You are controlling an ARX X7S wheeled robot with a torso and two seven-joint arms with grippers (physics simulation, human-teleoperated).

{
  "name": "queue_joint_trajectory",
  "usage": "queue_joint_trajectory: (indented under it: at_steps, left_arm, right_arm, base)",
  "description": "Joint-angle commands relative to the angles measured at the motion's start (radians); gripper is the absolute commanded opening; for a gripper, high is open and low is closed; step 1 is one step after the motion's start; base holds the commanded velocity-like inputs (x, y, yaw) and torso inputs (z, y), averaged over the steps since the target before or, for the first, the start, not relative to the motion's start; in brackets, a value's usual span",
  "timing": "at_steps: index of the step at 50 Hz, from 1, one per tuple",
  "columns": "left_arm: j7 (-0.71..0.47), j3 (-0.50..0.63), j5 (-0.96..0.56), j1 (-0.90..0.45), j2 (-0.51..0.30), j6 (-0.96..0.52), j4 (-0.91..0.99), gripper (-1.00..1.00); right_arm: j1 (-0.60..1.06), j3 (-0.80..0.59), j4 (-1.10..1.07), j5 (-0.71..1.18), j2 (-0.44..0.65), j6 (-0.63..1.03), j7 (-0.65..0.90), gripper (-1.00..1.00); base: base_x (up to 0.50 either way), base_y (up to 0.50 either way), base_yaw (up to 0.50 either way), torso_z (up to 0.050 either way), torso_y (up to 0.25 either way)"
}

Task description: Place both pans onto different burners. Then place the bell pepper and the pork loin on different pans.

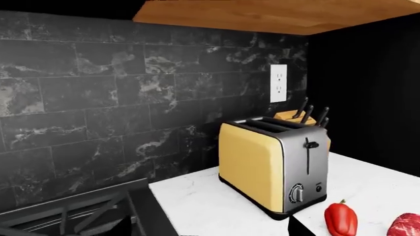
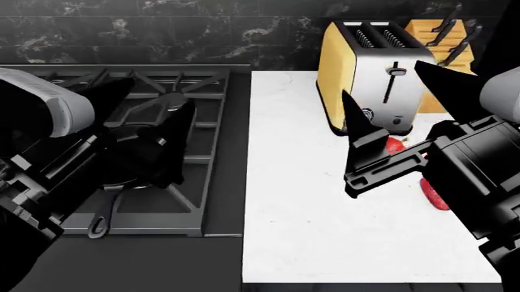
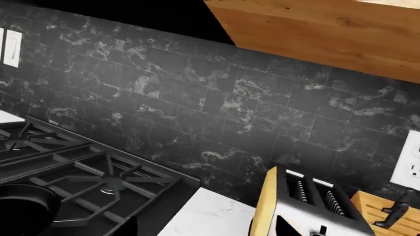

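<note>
Pepper (image 1: pixel 341 218) beside pork loin (image 1: pixel 405 225) near toaster (image 1: pixel 272 164); both hands' spread unclear.

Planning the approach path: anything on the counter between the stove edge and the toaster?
Nothing: in the head view, the white counter between the stove and the toaster is bare. The left wrist view agrees.

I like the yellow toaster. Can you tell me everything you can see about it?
The toaster has smooth yellow sides and a shiny silver end, with black trim around the base. On top are two long dark slots, both empty. The silver end has a black push-down lever sitting near the top of its slot, plus a round knob and a tiny button below. It stands upright on the white counter, near the dark tiled wall, with a wooden knife block right beside it, on its right, and a red pepper in front, not touching.
</note>
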Motion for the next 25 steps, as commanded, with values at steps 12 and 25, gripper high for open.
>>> queue_joint_trajectory:
  at_steps: [12,25]
  left_arm:
    - [0.013,0.026,0.001,-0.008,0.017,0.001,-0.009,1.00]
    - [0.038,0.035,0.026,0.006,0.031,0.015,-0.034,1.00]
  right_arm:
    - [-0.005,0.017,-0.022,0.021,0.016,-0.018,0.017,1.00]
    - [-0.001,-0.002,-0.014,0.019,0.004,-0.010,0.015,1.00]
  base:
    - [0.00,-0.50,0.00,0.000,0.000]
    - [0.00,-0.50,0.00,0.000,0.000]
